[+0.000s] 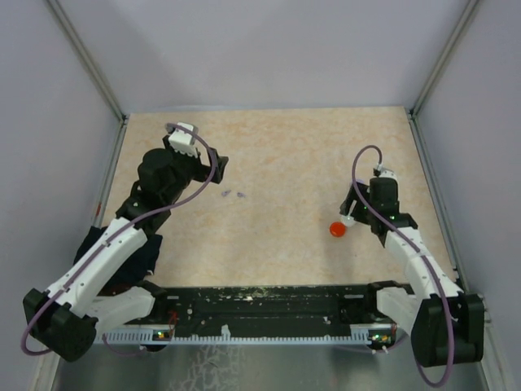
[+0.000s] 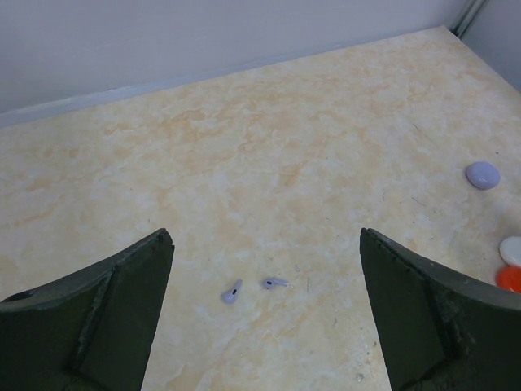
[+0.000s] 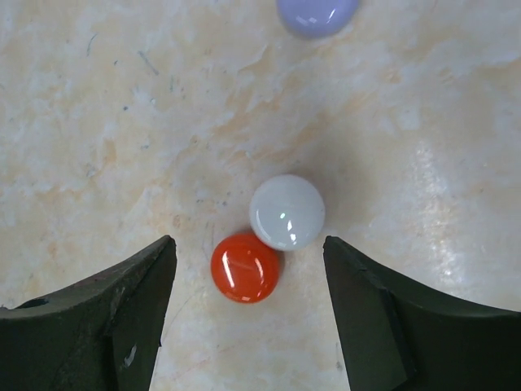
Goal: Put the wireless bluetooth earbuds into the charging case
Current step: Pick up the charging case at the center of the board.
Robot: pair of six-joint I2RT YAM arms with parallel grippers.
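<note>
Holding my left hand (image 2: 264, 236) released, I see both purple earbuds (image 2: 232, 292) lying on the table well below it.

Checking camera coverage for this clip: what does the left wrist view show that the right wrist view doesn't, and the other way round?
Left wrist only: two greyish-purple earbuds lying apart on the tabletop, ahead of the open left hand, and the back wall. Right wrist only: the open right hand, and a close look at the red disc touching the white disc. Both: those two discs and the purple disc; in the left wrist view they sit small at the right edge.
</note>
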